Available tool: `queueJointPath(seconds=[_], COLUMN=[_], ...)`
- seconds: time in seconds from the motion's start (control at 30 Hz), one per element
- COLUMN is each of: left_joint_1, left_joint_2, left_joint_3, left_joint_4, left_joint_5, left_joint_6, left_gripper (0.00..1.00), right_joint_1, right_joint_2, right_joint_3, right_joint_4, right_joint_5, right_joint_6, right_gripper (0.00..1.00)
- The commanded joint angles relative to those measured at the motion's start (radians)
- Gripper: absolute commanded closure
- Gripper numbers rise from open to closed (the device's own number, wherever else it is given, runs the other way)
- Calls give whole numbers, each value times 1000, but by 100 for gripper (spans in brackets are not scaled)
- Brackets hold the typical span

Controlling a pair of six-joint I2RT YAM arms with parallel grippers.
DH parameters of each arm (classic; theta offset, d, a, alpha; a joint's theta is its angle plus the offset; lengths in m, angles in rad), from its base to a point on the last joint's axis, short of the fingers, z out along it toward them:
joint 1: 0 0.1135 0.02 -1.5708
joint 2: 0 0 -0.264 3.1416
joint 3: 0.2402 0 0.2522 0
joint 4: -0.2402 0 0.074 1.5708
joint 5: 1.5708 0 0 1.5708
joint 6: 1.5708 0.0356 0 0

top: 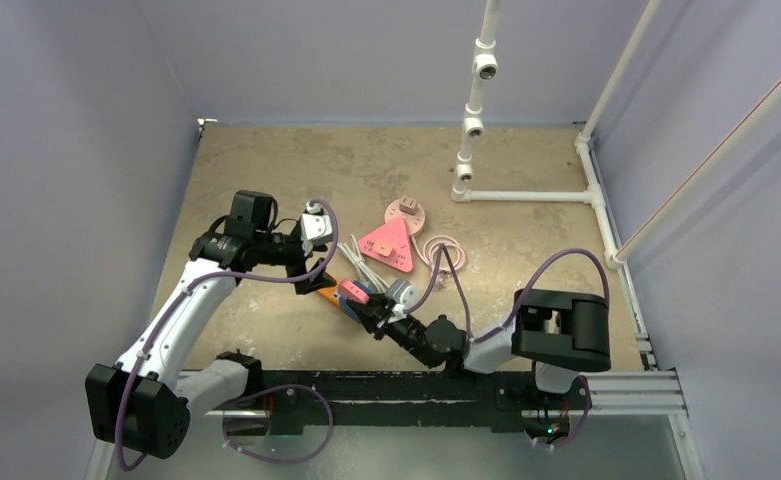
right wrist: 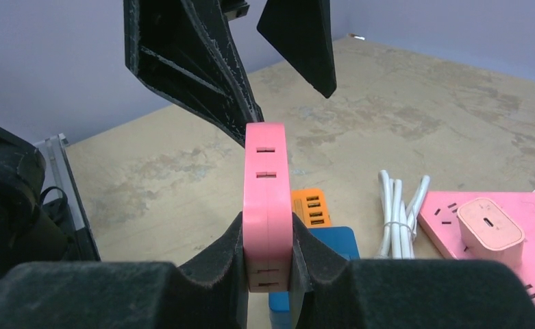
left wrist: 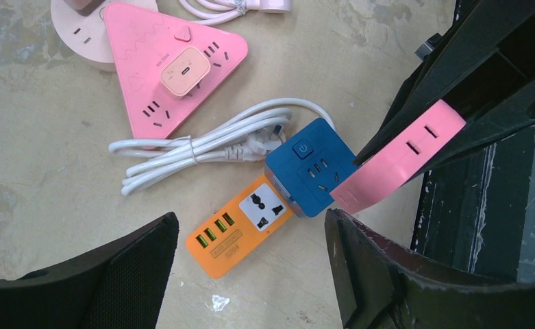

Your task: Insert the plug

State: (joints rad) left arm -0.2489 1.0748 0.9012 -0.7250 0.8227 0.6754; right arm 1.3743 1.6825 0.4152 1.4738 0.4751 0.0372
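Tabletop [left wrist: 38, 185] carries an orange socket strip [left wrist: 227, 233] touching a blue cube socket [left wrist: 310, 166]; left end effector [left wrist: 251, 247] hangs open above them, right end effector [right wrist: 268, 247] grips a pink plug.

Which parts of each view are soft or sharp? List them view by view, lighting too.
Top external: even light, faint shadows, everything sharp. Left wrist: orange strip and blue cube crisp, its own dark fingers slightly soft. Right wrist: pink plug sharp, the pads clamping it blurred; no harsh glare.
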Motion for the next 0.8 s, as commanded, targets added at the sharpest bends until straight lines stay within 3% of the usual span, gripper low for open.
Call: queueJointPath(seconds=[0.0, 0.77], left_joint_1=[8, 7], left_joint_2=[-16, -4], left_joint_3=[12, 1], left_joint_4=[4, -14], left_joint_5=[39, 50], left_joint_6=[24, 90], left_gripper=[24, 26], right_joint_1=[-9, -58], right_joint_2=[9, 75], right_joint_3=[25, 46], right_joint_4=[45, 26], right_joint_5=[-16, -37], right_joint_6=[16, 44], right_gripper=[100, 100])
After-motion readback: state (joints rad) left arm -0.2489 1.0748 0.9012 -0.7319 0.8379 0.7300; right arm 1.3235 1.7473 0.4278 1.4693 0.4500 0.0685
